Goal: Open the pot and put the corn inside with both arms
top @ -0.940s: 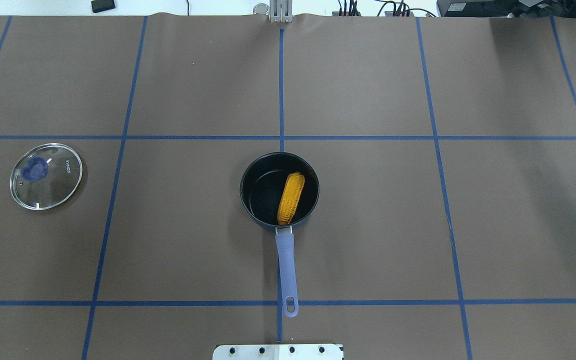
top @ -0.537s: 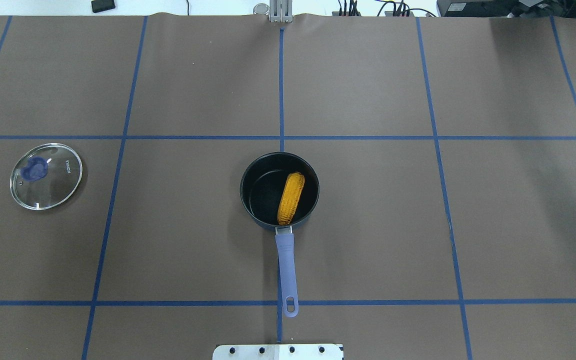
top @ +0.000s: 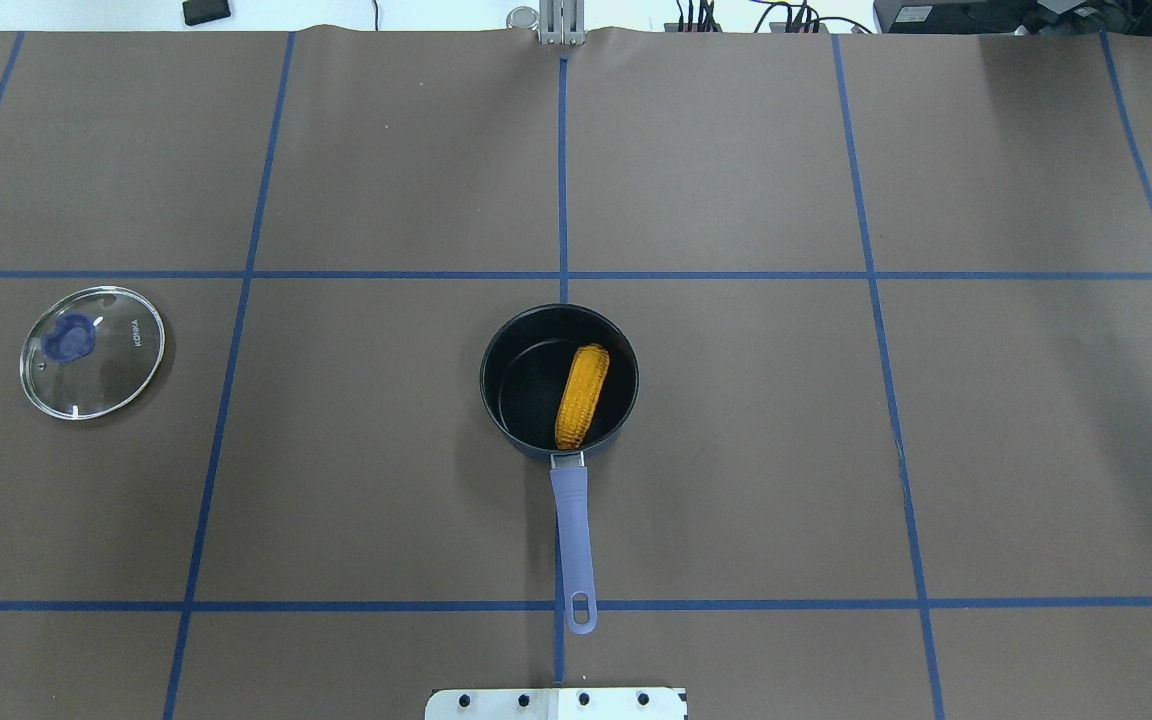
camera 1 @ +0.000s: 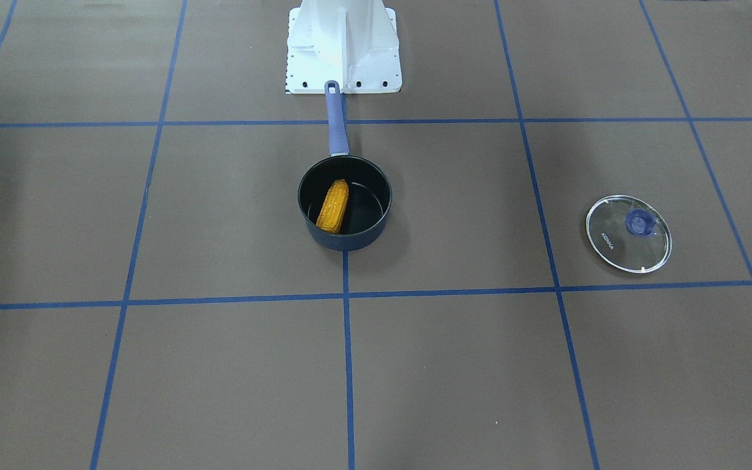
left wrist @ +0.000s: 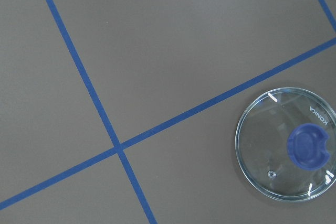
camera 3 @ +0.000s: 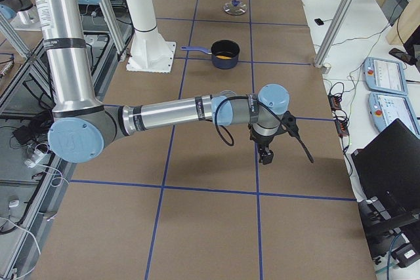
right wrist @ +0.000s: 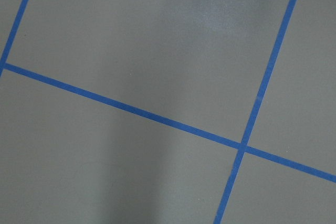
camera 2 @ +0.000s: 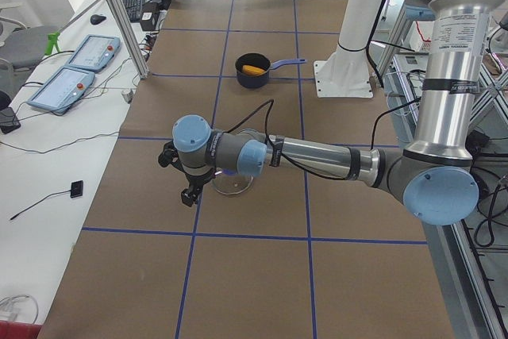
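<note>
The dark navy pot (top: 521, 385) stands open near the table's middle, its purple-blue handle (top: 573, 520) pointing at the robot base. It also shows in the front view (camera 1: 350, 241). The orange-yellow corn (top: 582, 396) lies inside it, leaning on the wall, and shows in the front view too (camera 1: 334, 206). Both grippers show only in the side views. The left gripper (camera 2: 189, 194) hangs beside the glass lid at the table's left end. The right gripper (camera 3: 266, 157) hangs over bare table at the right end. I cannot tell whether either is open or shut.
The clear glass lid (top: 106, 370) with the purple knob lies flat on the table's left side, far from the pot; the left wrist view shows it (left wrist: 273, 150). The white robot base plate (top: 556, 703) sits just behind the handle's end. Blue tape lines grid the brown surface.
A dark tip at the right edge of the overhead view has gone out of view. Pot, corn and lid have not moved.
</note>
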